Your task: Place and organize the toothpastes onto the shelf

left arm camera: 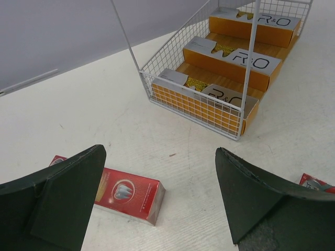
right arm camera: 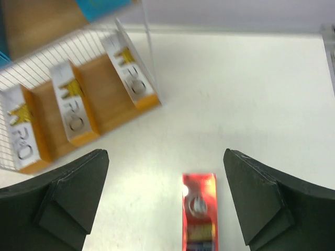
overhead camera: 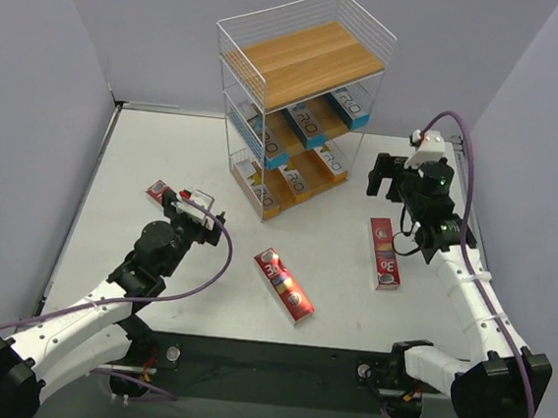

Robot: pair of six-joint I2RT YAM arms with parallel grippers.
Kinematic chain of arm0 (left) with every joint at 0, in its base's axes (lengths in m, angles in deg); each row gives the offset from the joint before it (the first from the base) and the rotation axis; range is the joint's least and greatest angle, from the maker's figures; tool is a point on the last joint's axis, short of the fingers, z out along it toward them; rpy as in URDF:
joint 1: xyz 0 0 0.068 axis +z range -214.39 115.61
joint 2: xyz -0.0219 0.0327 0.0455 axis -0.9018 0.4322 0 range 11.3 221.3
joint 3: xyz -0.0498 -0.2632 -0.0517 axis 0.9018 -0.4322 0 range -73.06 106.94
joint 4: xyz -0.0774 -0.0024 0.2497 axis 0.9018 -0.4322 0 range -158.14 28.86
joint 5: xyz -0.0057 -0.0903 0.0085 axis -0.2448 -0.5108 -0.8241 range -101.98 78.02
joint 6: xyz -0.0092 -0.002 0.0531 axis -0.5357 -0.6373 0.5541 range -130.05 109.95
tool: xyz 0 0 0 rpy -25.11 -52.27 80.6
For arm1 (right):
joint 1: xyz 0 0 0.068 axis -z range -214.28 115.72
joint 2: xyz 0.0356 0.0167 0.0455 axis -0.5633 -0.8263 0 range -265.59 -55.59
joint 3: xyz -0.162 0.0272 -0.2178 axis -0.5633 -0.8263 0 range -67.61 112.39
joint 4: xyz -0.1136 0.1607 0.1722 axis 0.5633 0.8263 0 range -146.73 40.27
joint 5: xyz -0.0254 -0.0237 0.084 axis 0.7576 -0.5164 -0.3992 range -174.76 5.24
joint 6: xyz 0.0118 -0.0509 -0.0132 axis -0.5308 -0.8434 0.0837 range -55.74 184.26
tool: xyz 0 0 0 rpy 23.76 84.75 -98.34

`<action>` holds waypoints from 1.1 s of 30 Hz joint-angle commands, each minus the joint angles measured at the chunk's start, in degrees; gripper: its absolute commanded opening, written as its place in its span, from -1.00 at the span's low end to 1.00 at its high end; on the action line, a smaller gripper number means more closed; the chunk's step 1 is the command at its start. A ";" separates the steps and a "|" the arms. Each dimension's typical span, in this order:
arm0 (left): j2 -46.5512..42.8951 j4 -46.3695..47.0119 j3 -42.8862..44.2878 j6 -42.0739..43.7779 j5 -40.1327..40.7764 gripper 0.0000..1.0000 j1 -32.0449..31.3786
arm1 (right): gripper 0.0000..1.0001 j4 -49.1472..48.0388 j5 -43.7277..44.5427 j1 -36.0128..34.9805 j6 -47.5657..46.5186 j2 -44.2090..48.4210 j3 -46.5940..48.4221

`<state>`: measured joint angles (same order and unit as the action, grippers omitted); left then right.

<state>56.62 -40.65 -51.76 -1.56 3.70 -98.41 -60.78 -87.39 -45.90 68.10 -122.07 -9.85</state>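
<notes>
The white wire shelf (overhead camera: 299, 102) stands at the back. Its top board (overhead camera: 308, 62) is bare, the middle tier holds teal-and-white toothpastes (overhead camera: 307, 125), and the bottom tier holds three orange-and-white ones (overhead camera: 297, 179). Three red toothpastes lie on the table: one at the left (overhead camera: 156, 193), one in the middle (overhead camera: 284, 285), one at the right (overhead camera: 384, 253). My left gripper (overhead camera: 192, 204) is open and empty above the left red carton (left arm camera: 125, 194). My right gripper (overhead camera: 386, 178) is open and empty, above and behind the right red carton (right arm camera: 199, 212).
The left wrist view shows the shelf's bottom tier (left arm camera: 230, 63) ahead and the corner of another red carton (left arm camera: 314, 183) at the right edge. The right wrist view shows the orange cartons (right arm camera: 73, 110) at upper left. Grey walls enclose the white table (overhead camera: 166, 149).
</notes>
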 commanded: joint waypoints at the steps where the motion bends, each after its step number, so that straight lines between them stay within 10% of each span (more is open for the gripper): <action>1: -0.23 3.94 0.59 -1.81 0.93 0.95 0.18 | 0.96 8.00 8.94 1.77 6.87 8.62 -8.42; 15: 2.05 4.47 0.76 -3.39 -0.30 0.95 0.01 | 1.00 25.32 4.93 8.45 22.26 22.97 -27.52; 33: 0.47 4.21 0.76 -3.39 -0.92 0.95 -0.61 | 0.87 19.00 2.19 0.99 26.48 8.30 -28.75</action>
<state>58.35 -39.90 -51.76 -4.49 3.59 -98.70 -40.02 -86.26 -41.99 92.95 -111.79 -40.58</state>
